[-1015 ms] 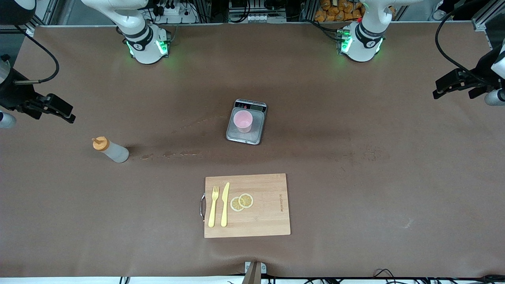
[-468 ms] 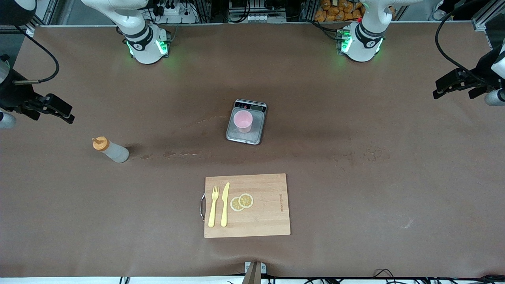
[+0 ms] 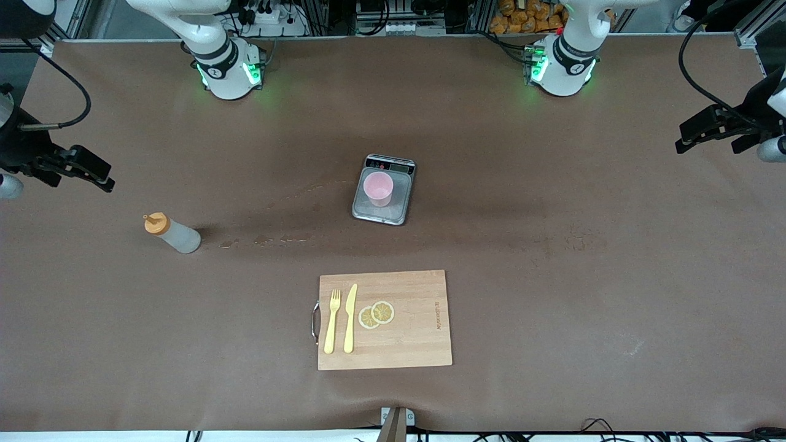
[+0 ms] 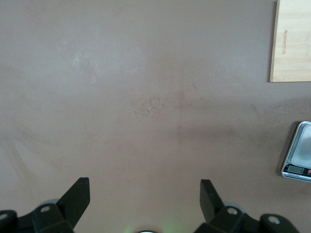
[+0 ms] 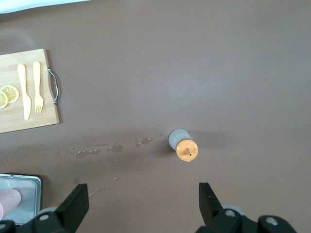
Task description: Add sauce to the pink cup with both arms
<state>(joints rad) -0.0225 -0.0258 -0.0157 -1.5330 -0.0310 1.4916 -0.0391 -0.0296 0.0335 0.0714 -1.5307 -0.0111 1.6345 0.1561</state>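
Sauce: the small translucent greyish-white squeeze bottle with an orange cone cap (image 3: 171, 233) stood upright on the brown tabletop (image 3: 552, 294), toward the right arm's end, touching nothing.
Handling: I judged it light and soft-walled, so a hard pinch would likely squirt it; the mid-body below the cap looked the safest place to take hold, and the smooth plastic might slip.
Cup: the pale-pink round plastic tumbler (image 3: 377, 188) sat on a small silver kitchen scale (image 3: 383, 189) at mid-table, farther from the front camera than the bottle and well apart from it; light too, and easy to tip.
Spills: a trail of wet drops (image 3: 264, 240) lay on the tabletop between bottle and scale.
Right pincer (image 3: 92, 171): hung over the tabletop's edge at its own end, near the bottle but not over it, jaws spread wide and empty.
Left pincer (image 3: 706, 132): waited over the other end of the tabletop, jaws likewise wide apart, holding nothing.
Board: a wooden cutting board (image 3: 417, 325) with a yellow fork (image 3: 332, 320), a yellow knife (image 3: 350, 318) and two lemon slices (image 3: 376, 314) lay nearer the front camera than the scale.
Change: from a second earlier both pincers had shifted very slightly; bottle, cup and board had stayed where they were.
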